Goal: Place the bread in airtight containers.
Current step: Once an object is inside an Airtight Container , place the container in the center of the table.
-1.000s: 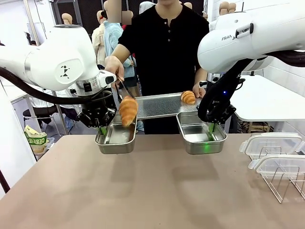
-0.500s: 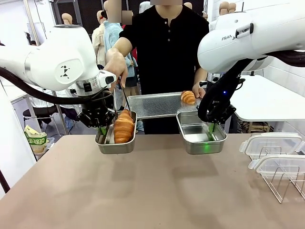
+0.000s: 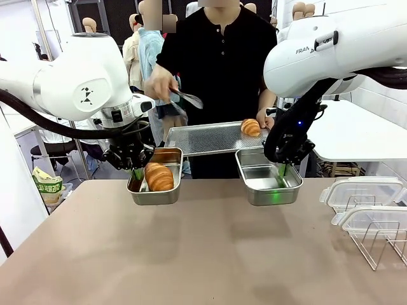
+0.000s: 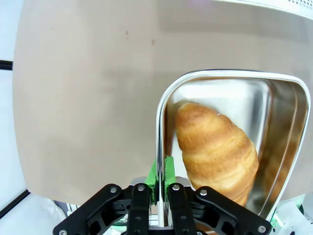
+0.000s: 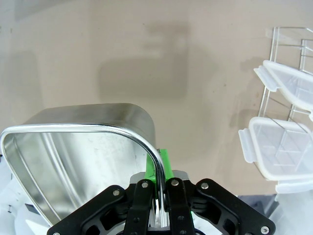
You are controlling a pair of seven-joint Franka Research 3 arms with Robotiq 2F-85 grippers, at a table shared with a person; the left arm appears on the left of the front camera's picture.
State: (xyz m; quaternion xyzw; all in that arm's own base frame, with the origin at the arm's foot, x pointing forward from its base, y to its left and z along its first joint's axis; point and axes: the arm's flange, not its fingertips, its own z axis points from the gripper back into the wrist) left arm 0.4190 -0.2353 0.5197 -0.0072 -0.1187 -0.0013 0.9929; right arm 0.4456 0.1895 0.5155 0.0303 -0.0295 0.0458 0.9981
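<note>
— Two tubs hang over the table's [image 3: 203, 254] far edge. What is in them?
— The left tub [image 3: 154, 190] has one croissant [image 3: 159, 176] lying lengthwise on its floor. The right tub [image 3: 268, 181] shows its bare steel floor.
— Where is the second croissant [image 3: 251, 128]?
— It lies at the right end of the tray [image 3: 203, 140], which the person holds just behind the tubs. A hand [image 3: 158, 82] holds tongs [image 3: 189, 99] above the tray's left end.
— What are they made of, and what shape?
— Both tubs are shiny steel, rectangular, with rounded corners and a rolled rim. The croissants are golden-brown, ridged and tapering. The tray is flat steel with a fine perforated surface. Two lids [image 3: 362, 194] of clear whitish plastic with snap flaps sit on a wire rack [image 3: 381, 244] at the table's right edge.
— And the grippers?
— The left gripper [image 3: 135, 173] is clamped tight on the left tub's wall, with one green pad inside the rim and one outside. The right gripper [image 3: 280, 170] pinches the right tub's wall the same way, near a rounded corner.
</note>
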